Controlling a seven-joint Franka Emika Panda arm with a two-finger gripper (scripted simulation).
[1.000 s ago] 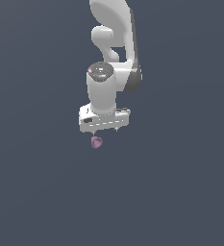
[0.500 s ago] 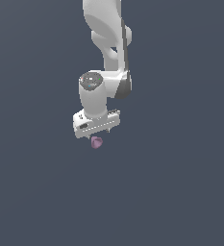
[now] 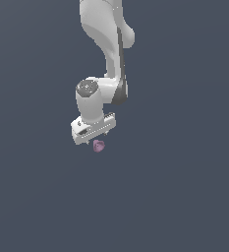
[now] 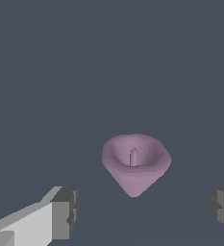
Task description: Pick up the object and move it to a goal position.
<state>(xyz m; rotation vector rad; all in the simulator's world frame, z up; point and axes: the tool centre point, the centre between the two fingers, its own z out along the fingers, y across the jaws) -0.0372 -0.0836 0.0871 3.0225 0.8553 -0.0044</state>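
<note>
Approach step: your gripper (image 4: 141,211), jaws open, sits above the pink object (image 4: 135,162); lower, then close.

White rounded arm (image 3: 103,34), dark-grey joint seams.

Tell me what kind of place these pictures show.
Most likely a bare simulated test scene, not a real room. The ground is one flat slate-grey plane with no walls or furniture. Only a smooth white robot arm, its open gripper and a small pinkish-purple object appear, all rendered without real texture.
</note>
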